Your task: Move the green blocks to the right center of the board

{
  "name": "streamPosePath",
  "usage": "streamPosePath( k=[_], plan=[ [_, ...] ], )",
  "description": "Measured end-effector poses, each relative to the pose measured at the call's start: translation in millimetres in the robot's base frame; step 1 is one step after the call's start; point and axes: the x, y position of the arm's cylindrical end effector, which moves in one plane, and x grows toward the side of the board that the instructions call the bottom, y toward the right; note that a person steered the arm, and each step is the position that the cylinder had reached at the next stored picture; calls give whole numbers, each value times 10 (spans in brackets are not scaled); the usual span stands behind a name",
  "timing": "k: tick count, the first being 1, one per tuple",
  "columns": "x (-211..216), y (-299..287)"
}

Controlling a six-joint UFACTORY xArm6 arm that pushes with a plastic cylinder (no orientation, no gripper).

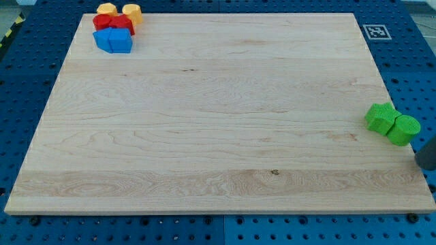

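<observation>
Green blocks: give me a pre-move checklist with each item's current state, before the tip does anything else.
1. Both green blocks at the board's right centre: ok. The green star-like block and the green cylinder sit at the view's right edge, mid-height.
2. Green blocks together: ok, they touch.
3. Blocks fully on the wooden board: cannot tell; the cylinder sits right at the right edge.
4. My tip located: cannot tell; only a dark rod shows at the view's right border, below the cylinder, its end unclear.
5. Other blocks out of the way: ok. Yellow blocks, red blocks and blue blocks cluster at the top left.
</observation>
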Motion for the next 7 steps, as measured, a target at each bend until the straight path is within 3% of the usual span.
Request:
streamPosePath(
  k=[6, 7],
  plan=[
    [-639, -136],
    [-557, 25]
  ],
)
